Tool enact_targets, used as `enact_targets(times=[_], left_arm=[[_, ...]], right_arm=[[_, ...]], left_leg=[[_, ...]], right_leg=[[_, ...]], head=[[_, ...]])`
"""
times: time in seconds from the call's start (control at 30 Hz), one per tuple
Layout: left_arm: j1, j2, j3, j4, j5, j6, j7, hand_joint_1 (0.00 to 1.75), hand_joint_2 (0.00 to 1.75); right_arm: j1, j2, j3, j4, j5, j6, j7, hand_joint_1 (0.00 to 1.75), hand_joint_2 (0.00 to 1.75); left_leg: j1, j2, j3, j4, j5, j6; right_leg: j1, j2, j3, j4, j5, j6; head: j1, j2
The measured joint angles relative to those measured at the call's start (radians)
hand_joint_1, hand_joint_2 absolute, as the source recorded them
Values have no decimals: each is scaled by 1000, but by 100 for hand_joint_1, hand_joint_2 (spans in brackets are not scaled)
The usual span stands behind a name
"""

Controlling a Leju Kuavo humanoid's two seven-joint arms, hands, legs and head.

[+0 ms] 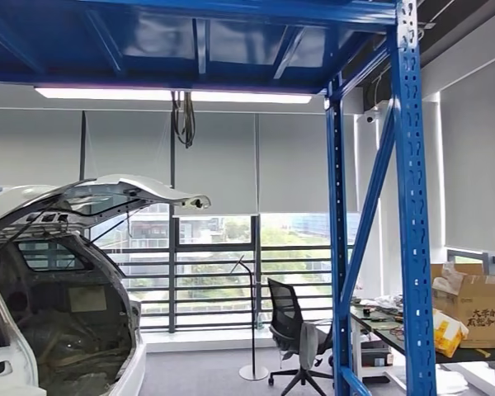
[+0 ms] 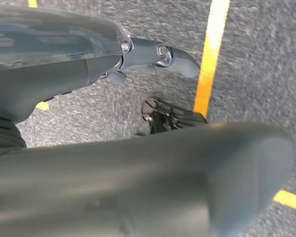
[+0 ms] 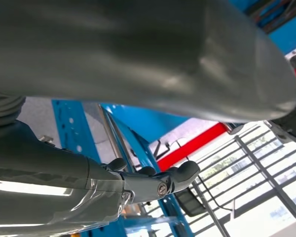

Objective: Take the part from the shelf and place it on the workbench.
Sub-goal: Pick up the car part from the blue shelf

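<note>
- Nearest to us in the left wrist view is our left hand (image 2: pixel 168 163): the thick grey thumb lies across the frame and a darker finger (image 2: pixel 165 53) stretches out straight, well apart from it. Nothing sits between them, so this hand is spread and holds nothing. Below it we see grey carpet (image 2: pixel 250 74) crossed by a yellow line (image 2: pixel 209 54).
- Our right hand (image 3: pixel 158 123) looks the same in the right wrist view: thumb and a straight finger (image 3: pixel 172 178) held apart, touching nothing, against blue shelf (image 3: pixel 74 133) steel and a red beam (image 3: pixel 193 145).
- From the head view we face the blue shelf's upright (image 1: pixel 413 206) and overhead deck.
- We cannot make out the part to be taken in any view.
- To the right stands a workbench (image 1: pixel 419 338) bearing a cardboard box (image 1: pixel 475 305).
- To the left is a white car (image 1: pixel 64 272) with its tailgate raised; an office chair (image 1: pixel 294 334) stands near the window.
</note>
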Motion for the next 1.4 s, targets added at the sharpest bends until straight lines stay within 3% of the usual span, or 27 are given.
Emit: enact_targets(times=[0.1, 0.17, 0.27, 0.3, 0.33, 0.4, 0.47, 0.57, 0.67, 0.77, 0.8, 0.83, 0.87, 0.93, 0.97, 1.03, 1.1, 1.17, 1.2, 1.3, 1.33, 1.37, 1.4], left_arm=[[-2, 0, 3, 0, -4, -1, -2, 0, 0], [-3, 0, 4, 0, -6, -3, -4, 0, 0], [-2, -1, 6, 0, -8, -4, -4, 0, 0], [-2, -1, 7, 0, -9, -5, -4, 0, 0], [-2, -2, 8, 0, -11, -6, -4, 0, 0], [-1, -3, 10, 0, -14, -6, -4, 0, 0], [-2, -6, 11, 1, -15, -7, -6, 0, 0], [-4, -8, 12, 3, -19, -8, -9, 0, 0], [-3, -10, 12, 3, -23, -11, -9, 0, 0], [-3, -11, 12, 3, -24, -12, -10, 0, 0], [-1, -11, 12, 4, -24, -12, -10, 0, 0], [0, -11, 12, 4, -24, -12, -10, 0, 0], [2, -11, 12, 4, -24, -12, -10, 0, 0], [3, -12, 12, 5, -24, -12, -10, 0, 0], [2, -14, 12, 6, -24, -12, -10, 0, 0], [0, -17, 13, 10, -25, -12, -10, 0, 0], [2, -17, 13, 10, -26, -12, -10, 0, 0], [3, -16, 13, 10, -27, -11, -10, 0, 0], [3, -14, 13, 10, -27, -11, -11, 0, 0], [2, -13, 14, 10, -31, -10, -12, 0, 0], [2, -13, 14, 10, -33, -10, -12, 0, 0], [2, -13, 14, 10, -35, -10, -12, 0, 0], [3, -13, 15, 10, -37, -10, -13, 0, 0]], right_arm=[[2, -2, -1, 0, 0, -2, -1, 0, 0], [0, -3, -3, -2, 0, -4, -2, 0, 0], [2, -5, -3, -1, 0, -5, -2, 0, 0], [4, -5, -2, -1, 1, -5, -2, 0, 0], [5, -5, -2, 0, 1, -5, -2, 0, 0], [3, -6, -2, -1, 2, -6, -2, 0, 0], [-3, -8, -3, -2, 2, -6, -2, 0, 0], [-9, -13, -3, -3, 3, -8, -2, 0, 0], [-11, -14, -5, -5, 3, -8, -3, 0, 0], [-10, -14, -3, -6, 3, -8, -3, 0, 0], [-7, -13, -2, -6, 3, -8, -3, 0, 0], [-3, -13, -1, -6, 3, -8, -3, 0, 0], [-1, -13, 0, -6, 3, -8, -3, 0, 0], [2, -13, 0, -6, 4, -9, -3, 0, 0], [1, -13, 0, -6, 4, -9, -3, 0, 0], [3, -14, 0, -6, 6, -11, -4, 0, 0], [10, -14, 0, -7, 9, -14, -5, 0, 0], [19, -14, 0, -9, 12, -17, -8, 0, 0], [22, -14, 0, -10, 13, -17, -8, 0, 0], [35, -14, 1, -11, 17, -18, -10, 0, 0], [43, -14, 1, -11, 19, -18, -11, 0, 0], [50, -14, 1, -12, 22, -19, -13, 0, 0], [57, -14, 2, -14, 27, -21, -15, 0, 0]], left_leg=[[-3, -1, 17, -37, -15, 9], [1, -2, 35, -60, -18, 14], [2, -4, 52, -64, -25, 23], [0, -4, 57, -64, -29, 25], [-1, -5, 62, -64, -32, 25], [-4, -6, 76, -64, -42, 26], [-6, -7, 85, -65, -51, 23], [-3, -7, 86, -68, -56, 13], [1, -6, 77, -41, -78, -2], [17, -5, -11, 121, -139, -23], [24, -5, -42, 165, -146, -29], [31, -4, -58, 178, -135, -36], [38, -2, -56, 154, -106, -43], [52, 1, -16, 44, -33, -61], [56, 2, 4, -6, -12, -66], [53, 2, 18, -43, -12, -60], [46, 2, 21, -45, -18, -41], [43, 0, 29, -47, -23, -24], [40, 0, 35, -49, -26, -16], [26, -2, 54, -49, -41, 2], [22, -4, 62, -49, -47, 6], [18, -5, 71, -49, -53, 9], [15, -7, 81, -49, -60, 10]], right_leg=[[-3, -1, 0, -6, -2, 14], [-2, -5, -16, 30, -23, 21], [1, -6, -108, 197, -80, 24], [1, -6, -135, 234, -82, 25], [2, -6, -145, 236, -65, 24], [7, -6, -112, 136, 11, 16], [15, -7, -61, 21, 63, 2], [23, -8, -39, -26, 64, -11], [15, -12, -20, -50, 66, -21], [10, -18, -3, -58, 60, -24], [8, -18, 1, -58, 56, -22], [6, -18, 5, -58, 52, -19], [2, -18, 11, -58, 46, -14], [-5, -17, 23, -55, 34, 1], [-6, -15, 26, -52, 28, 9], [-5, -13, 26, -50, 22, 24], [-9, -13, 29, -55, 18, 36], [-14, -14, 22, -27, -1, 40], [-14, -14, 0, 18, -21, 39], [-5, -13, -115, 218, -79, 26], [0, -13, -140, 247, -73, 21], [5, -13, -148, 239, -49, 14], [12, -12, -137, 193, -9, 5]], head=[[0, 0], [0, 0], [0, 0], [0, 0], [0, 0], [0, 0], [0, 0], [0, 0], [-1, 0], [0, 0], [0, 0], [0, 0], [0, 0], [0, 0], [0, 0], [-1, 0], [-2, 0], [-2, 0], [-2, 0], [-2, 0], [-2, 0], [-2, 0], [-2, 0]])
